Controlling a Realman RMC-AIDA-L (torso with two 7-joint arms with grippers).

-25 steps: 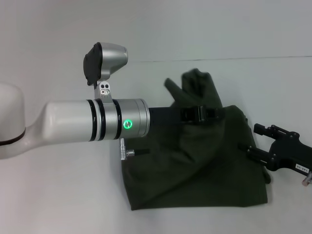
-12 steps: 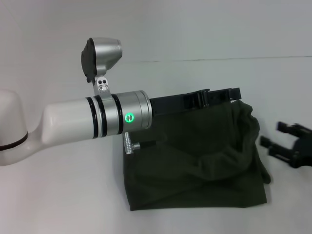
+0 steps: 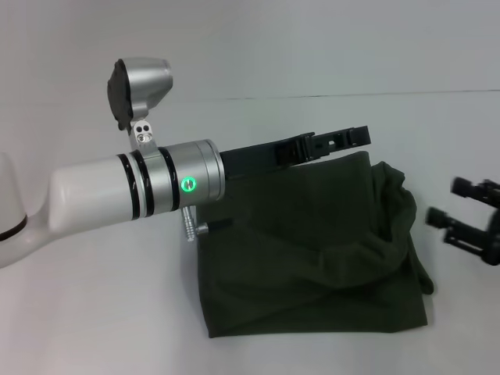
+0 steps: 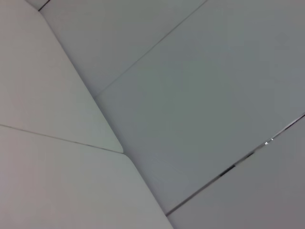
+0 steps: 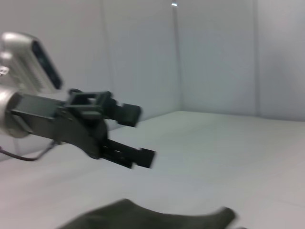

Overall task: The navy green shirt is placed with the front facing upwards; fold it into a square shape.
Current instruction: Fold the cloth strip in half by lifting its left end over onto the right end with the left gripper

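Left pincer (image 5: pixel 136 136) open above table (image 5: pixel 228 157); shirt (image 5: pixel 157 217) below

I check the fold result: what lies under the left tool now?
Under the left tool, which hangs open above the far edge, lies the navy green shirt, folded and rumpled on the white table. Only plain green cloth shows; its inner layers are covered.
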